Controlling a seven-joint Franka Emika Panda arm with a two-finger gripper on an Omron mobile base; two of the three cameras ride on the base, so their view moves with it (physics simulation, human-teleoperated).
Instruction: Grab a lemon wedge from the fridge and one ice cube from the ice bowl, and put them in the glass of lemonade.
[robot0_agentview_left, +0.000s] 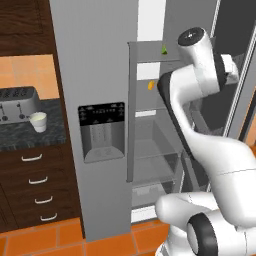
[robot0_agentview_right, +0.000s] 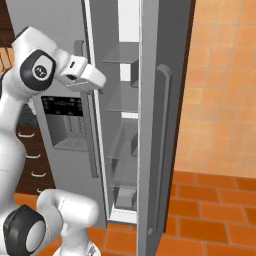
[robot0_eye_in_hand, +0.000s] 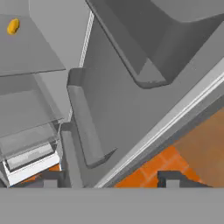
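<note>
Yellow-orange, the wedge (robot0_agentview_left: 151, 85) sat untaken on a shelf in the opened fridge (robot0_agentview_left: 95, 75), the gripper (robot0_eye_in_hand: 109, 177) spread empty, the glass (robot0_agentview_left: 38, 121) waiting far left on the worktop (robot0_agentview_left: 30, 137).

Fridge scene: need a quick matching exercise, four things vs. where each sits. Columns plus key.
Things:
1. lemon wedge
2. green piece
3. cup of lemonade
4. toaster

Places:
A. dark counter, in front of the toaster
B. fridge shelf, upper one of the two
C. back of the dark counter, by the wall
D. fridge shelf, below the green piece

Pairs: 1-D, 2-B, 3-A, 4-C
</note>
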